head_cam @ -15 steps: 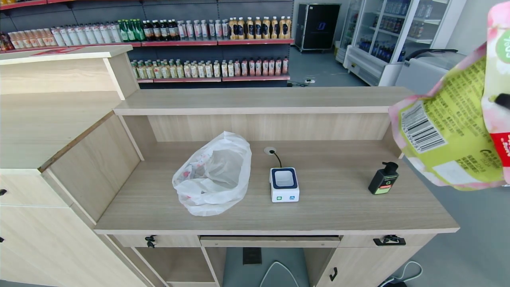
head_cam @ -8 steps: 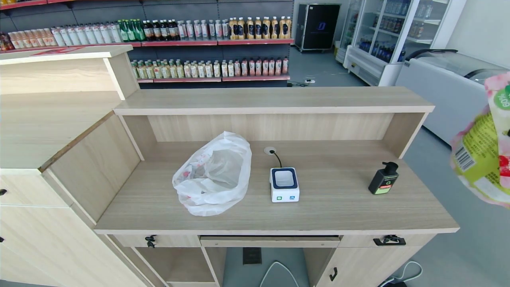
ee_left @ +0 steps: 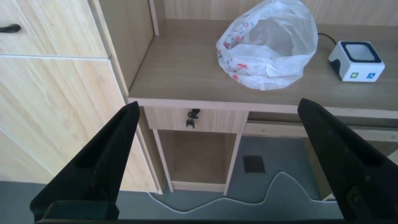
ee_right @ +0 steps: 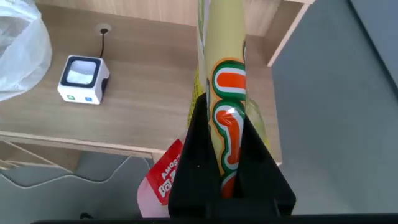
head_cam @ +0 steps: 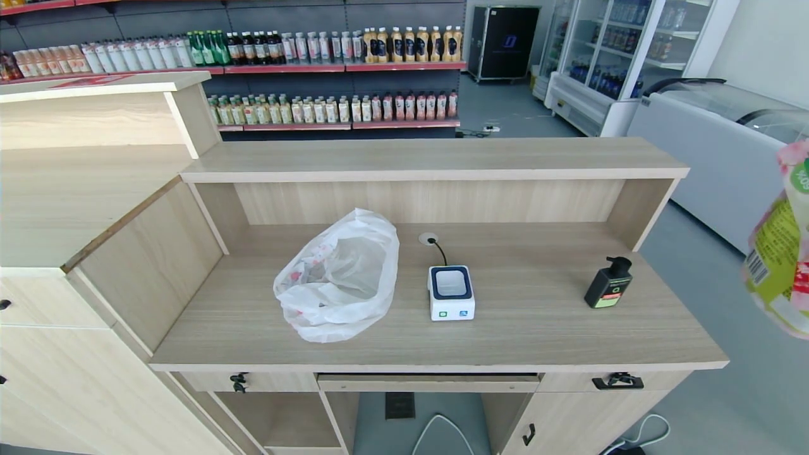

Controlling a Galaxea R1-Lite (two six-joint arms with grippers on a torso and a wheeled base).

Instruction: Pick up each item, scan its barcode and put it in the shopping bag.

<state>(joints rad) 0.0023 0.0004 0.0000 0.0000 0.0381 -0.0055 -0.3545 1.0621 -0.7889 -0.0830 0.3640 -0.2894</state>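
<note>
Checkout bench (head_cam: pixel 537 328), seen from the robot's side, left to right. Left claw (ee_left: pixel 217 107): open, its two dark fingers spread wide and holding nothing, held well above bench height. Shopping bag (head_cam: pixel 338 276): thin white plastic, slumped on the bench left of centre, mouth gaping, with some red-pink print on its left side. Barcode scanner (head_cam: pixel 450 292): small white box with a dark-framed window facing up, just right of the bag but not touching it, its cable running back to a hole in the benchtop. Black pump bottle (head_cam: pixel 608 283): upright near the bench's right end. Snack packet (head_cam: pixel 780 253): pink and green, barcode visible, held in the air beyond the bench's right end, well apart from the scanner. Right claw (ee_right: pixel 224 124): closed on the packet, fingers pinching its flat sides.
</note>
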